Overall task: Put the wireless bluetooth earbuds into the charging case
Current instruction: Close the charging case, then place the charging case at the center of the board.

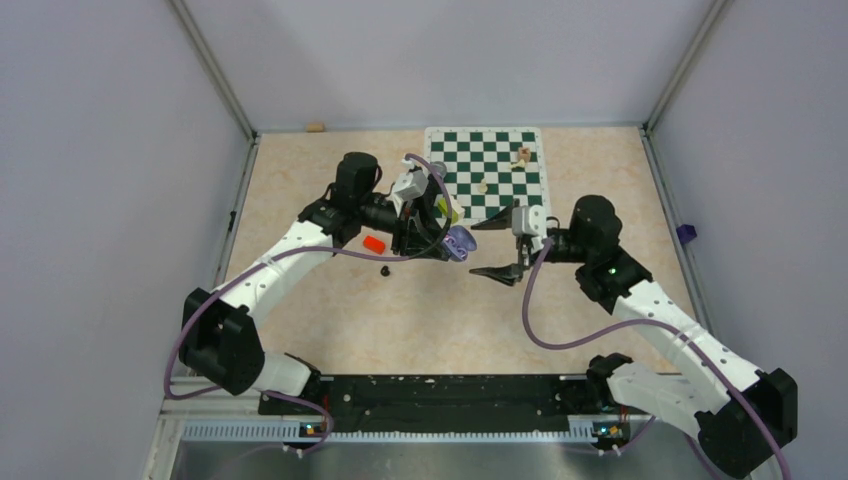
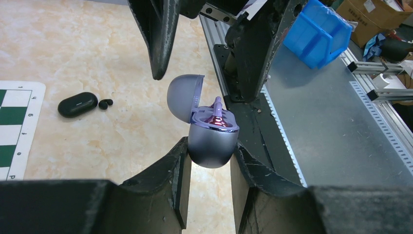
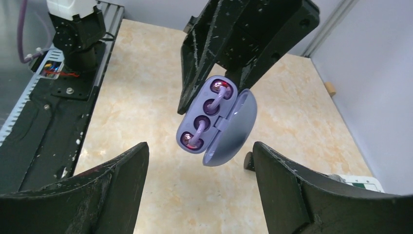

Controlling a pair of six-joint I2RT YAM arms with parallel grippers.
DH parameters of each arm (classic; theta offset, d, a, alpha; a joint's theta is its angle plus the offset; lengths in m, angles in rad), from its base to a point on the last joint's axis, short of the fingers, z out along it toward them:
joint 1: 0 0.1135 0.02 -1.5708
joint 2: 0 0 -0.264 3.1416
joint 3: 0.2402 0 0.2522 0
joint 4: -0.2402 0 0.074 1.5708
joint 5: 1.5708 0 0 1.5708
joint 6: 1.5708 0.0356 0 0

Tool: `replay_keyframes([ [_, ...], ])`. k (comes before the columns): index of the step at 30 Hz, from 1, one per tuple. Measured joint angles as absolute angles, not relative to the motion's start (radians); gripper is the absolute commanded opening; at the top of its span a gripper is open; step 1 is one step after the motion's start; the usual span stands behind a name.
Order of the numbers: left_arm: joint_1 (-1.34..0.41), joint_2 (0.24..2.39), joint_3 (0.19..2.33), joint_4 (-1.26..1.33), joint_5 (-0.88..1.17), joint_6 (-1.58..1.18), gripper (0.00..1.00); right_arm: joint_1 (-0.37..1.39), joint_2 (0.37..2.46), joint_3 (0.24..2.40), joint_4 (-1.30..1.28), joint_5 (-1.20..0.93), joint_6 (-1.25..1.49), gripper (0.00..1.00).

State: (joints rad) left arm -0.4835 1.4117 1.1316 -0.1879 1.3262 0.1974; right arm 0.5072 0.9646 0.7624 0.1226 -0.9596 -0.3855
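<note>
Left gripper (image 2: 209, 158): clamped on lower shell of case (image 3: 209, 117), case off table (image 2: 97, 48), lid hinged up. Right gripper (image 1: 480, 248): spread wide, empty, just beside case mouth. Purple buds (image 3: 200, 130) in wells, both apparently; one stem seemingly proud in left wrist view. Risk of slip on rounded shell under hard push from right. Risk of jam or bud ejection from lid closing on unseated stem. Black buds (image 2: 104, 103) loose on table beside black pod (image 2: 77, 104): chance of wrong pick.
</note>
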Motion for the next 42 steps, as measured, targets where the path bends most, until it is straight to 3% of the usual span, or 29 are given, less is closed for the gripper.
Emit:
replay_keyframes([
  [5,-0.484,1.412,1.132,-0.194,1.328,0.197,0.0,0.506,0.965,0.775,0.061,-1.042,-0.417,0.74],
  [8,-0.484,1.411,1.132,-0.2,1.325,0.197,0.0,0.494,0.965,0.807,0.035,-1.183,-0.41,0.79],
  [14,-0.484,1.411,1.132,-0.2,1.322,0.197,0.0,0.495,0.963,0.888,-0.028,-1.435,-0.413,0.82],
  [21,-0.484,1.411,1.132,-0.2,1.32,0.197,0.0,0.495,0.962,0.892,-0.096,-1.452,-0.456,0.86],
  [23,-0.484,1.411,1.132,-0.2,1.314,0.197,0.0,0.495,0.958,0.891,-0.104,-1.361,-0.477,0.98],
  [24,-0.484,1.411,1.132,-0.2,1.303,0.198,0.0,0.495,0.952,0.89,-0.107,-1.28,-0.498,0.99],
  [33,-0.483,1.409,1.132,-0.182,1.091,0.197,0.0,0.493,0.908,0.785,0.136,-0.41,-0.603,0.99],
  [37,-0.465,1.412,1.132,-0.175,0.928,0.192,0.0,0.484,0.931,0.732,0.266,-0.144,-0.617,0.99],
  [42,-0.413,1.456,1.161,-0.196,0.682,0.239,0.0,0.455,0.976,0.731,0.309,0.015,-0.587,0.99],
])
